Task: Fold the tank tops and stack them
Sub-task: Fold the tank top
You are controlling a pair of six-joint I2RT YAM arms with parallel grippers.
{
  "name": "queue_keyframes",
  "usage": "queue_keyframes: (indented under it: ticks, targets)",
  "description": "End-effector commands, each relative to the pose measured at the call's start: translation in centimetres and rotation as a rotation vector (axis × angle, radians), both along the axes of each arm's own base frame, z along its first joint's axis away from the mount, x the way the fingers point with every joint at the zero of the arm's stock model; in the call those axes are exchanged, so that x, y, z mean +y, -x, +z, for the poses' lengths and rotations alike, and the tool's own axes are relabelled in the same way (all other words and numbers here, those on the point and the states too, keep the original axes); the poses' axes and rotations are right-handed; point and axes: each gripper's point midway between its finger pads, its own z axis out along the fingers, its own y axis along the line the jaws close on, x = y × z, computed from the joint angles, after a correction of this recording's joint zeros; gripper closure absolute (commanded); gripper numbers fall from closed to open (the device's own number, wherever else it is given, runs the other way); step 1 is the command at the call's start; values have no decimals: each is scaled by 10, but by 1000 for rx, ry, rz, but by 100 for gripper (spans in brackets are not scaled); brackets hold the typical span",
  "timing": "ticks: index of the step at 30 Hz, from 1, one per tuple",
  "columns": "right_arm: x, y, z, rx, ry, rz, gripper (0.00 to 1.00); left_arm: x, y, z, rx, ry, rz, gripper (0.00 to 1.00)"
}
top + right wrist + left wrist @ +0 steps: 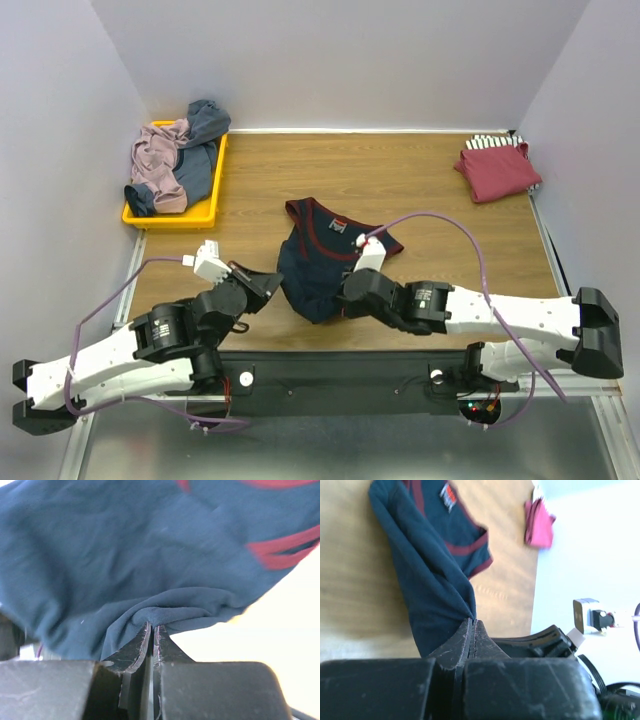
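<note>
- Centrally, the navy cloth jersey with maroon trim (318,262) sits bunched on the wooden table (430,200), bare wood all round.
- Left gripper (270,285) pinches its near-left edge, jaws closed.
- Right gripper (347,290) clamps its near-right fold.

Five soft sleeveless cloth tank tops can be counted: one large navy jersey with maroon trim (315,265), one folded dark red top (497,172), one black-and-white striped top (488,143), one crumpled mauve top (155,160) and one grey-blue top (205,125), though whether the heap of the last two hides another cannot be told. There is one shallow yellow plastic tray (170,217) and one wooden desk (420,180). Two white robot arms show, the left arm (110,358) and the right arm (520,315), each ending in one black two-finger gripper, the left gripper (268,284) and the right gripper (347,293).
</note>
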Motion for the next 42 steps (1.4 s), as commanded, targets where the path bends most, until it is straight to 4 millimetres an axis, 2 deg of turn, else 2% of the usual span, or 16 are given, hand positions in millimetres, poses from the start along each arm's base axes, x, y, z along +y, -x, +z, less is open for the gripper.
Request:
queue_keyframes:
  ticks: [1,13,20,22,23,25,27,28,29,31,32,33,34,35,36,42]
  targets:
    - [-12,-42,27,-87,11,-73,99,7,-35,64,-178,44,139,100]
    - [-43,-111,18,-79,85,-157,99,-19,-138,78,-279,-52,59,100]
    - [-63,-179,16,-68,80,-214,99,-17,-194,81,-287,-40,94,100]
    - [-63,-194,1,-35,93,-191,99,-14,-214,74,-266,-50,110,100]
    - [-63,-210,8,-40,68,-190,99,-16,-225,65,-251,-58,115,100]
    - [-65,-230,-15,2,92,-196,99,-12,-243,69,-263,-47,125,100]
    - [-67,-253,-17,12,76,-205,99,-12,-263,50,-229,-65,131,100]
    - [-67,-262,-19,12,66,-208,99,-14,-273,56,-248,-57,124,100]
    - [-72,-273,-37,41,83,-220,99,-11,-282,52,-242,-60,126,100]
    - [-69,-292,-34,33,60,-219,99,-14,-304,24,-188,-82,111,100]
    - [-73,-304,-38,34,56,-231,99,-17,-315,31,-215,-76,105,100]
    - [-73,-312,-54,57,70,-233,99,-19,-326,11,-183,-87,96,100]
    - [-69,-327,-47,36,56,-232,98,-16,-339,15,-193,-82,108,100]
    - [-72,-336,-51,39,54,-241,95,-19,-348,-8,-152,-90,83,100]
    - [-71,-342,-70,67,66,-234,93,-13,-357,-17,-140,-90,89,100]
    - [-74,-386,-66,25,45,-269,80,-5,-393,-53,-108,-66,93,100]
